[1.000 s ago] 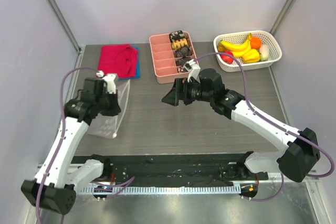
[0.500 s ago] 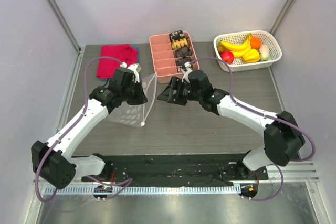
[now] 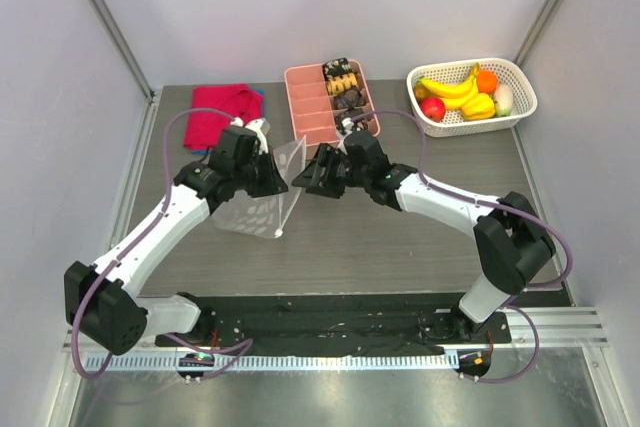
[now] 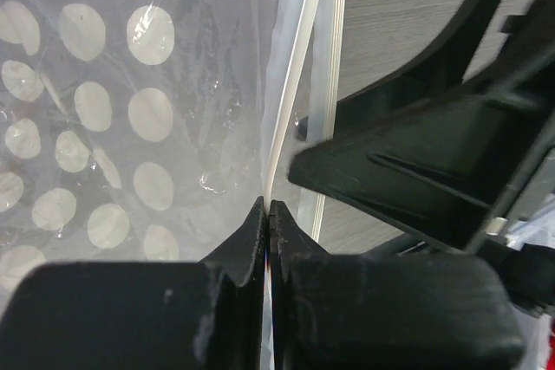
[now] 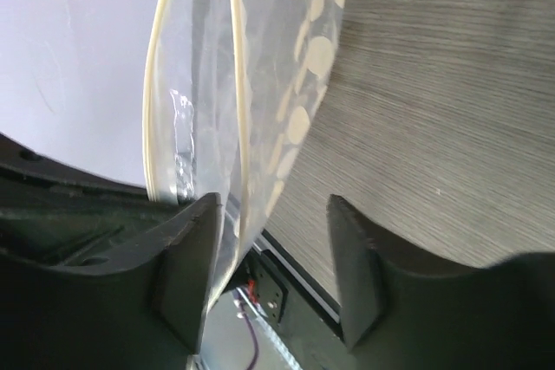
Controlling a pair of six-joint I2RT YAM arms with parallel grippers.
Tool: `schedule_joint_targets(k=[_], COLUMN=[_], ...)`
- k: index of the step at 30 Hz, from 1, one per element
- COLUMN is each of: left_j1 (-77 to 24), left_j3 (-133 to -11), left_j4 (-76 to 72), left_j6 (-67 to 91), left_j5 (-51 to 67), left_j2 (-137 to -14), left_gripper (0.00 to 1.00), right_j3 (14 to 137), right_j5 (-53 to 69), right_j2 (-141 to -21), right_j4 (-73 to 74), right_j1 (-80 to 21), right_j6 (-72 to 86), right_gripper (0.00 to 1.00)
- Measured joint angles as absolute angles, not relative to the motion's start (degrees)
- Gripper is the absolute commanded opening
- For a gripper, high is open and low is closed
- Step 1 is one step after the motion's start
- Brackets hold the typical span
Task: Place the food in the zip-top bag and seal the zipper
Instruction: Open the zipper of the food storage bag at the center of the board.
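Tabletop (image 3: 400, 237) lies under both arms. I see the zip-top bag (image 3: 255, 202) held up by my left gripper (image 4: 267, 207). The white basket (image 3: 522, 107) of food (image 3: 458, 92) sits well behind my right gripper (image 5: 270, 205). The left pinches the zipper (image 4: 299, 67). The right stands spread around one bag lip.

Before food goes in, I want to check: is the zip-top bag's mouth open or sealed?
Open: in the right wrist view the two pale strips of the zipper on the zip-top bag stand apart, not pressed together.
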State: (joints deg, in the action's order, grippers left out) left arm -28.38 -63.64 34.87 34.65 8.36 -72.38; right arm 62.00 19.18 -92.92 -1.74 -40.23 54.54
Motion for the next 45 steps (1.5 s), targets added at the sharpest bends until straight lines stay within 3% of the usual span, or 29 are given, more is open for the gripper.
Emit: schedule_joint_targets(k=[1,2,3,7,15,22,26,33,37,45], left_j1=[-28.4,-28.4,-28.4,-28.3,-25.2,-26.5,-26.4,-25.4,-25.2,-25.3], left_j3=[-63.6,-63.6,-63.6,-64.7,-70.7,-69.7,-69.7,-69.7,-70.8,-74.1], left_j4=[34.7,34.4,34.1,35.7,41.5,42.5,43.4,43.4,43.1,42.8], left_j6=[34.9,35.2,35.5,34.2,22.5,17.6,17.5,19.4,21.9,25.3], left_j5=[8.7,9.1,9.5,7.0,-13.8,-18.4,-15.4,-10.7,-8.0,-4.5], left_j2=[-72.4,-72.4,-72.4,-72.4,-68.9,-67.9,-68.1,-69.9,-74.2,-79.9], left_gripper=[0.00,0.00,0.00,0.00,0.00,0.00,0.00,0.00,0.00,0.00], right_j3=[62.2,62.3,62.4,64.3,65.2,65.2,67.0,71.9,72.9,80.6], right_j5=[19.2,19.2,19.2,17.8,16.5,17.6,18.7,20.2,21.3,29.4], right_j2=[-93.2,-93.5,-93.9,-94.6,-90.8,-89.5,-89.6,-89.6,-88.4,-87.4], right_j4=[-2.0,-2.5,-2.9,0.7,15.3,16.1,18.6,24.1,25.6,27.6], right_j1=[-40.3,-40.4,-40.7,-41.1,-36.7,-35.7,-35.3,-33.0,-31.8,-18.5], right_j6=[54.6,54.7,54.7,52.0,39.3,27.2,21.9,13.9,10.6,8.1], right_gripper=[0.34,0.07,0.01,0.01,0.01,0.02,0.25,0.75,0.87,0.91])
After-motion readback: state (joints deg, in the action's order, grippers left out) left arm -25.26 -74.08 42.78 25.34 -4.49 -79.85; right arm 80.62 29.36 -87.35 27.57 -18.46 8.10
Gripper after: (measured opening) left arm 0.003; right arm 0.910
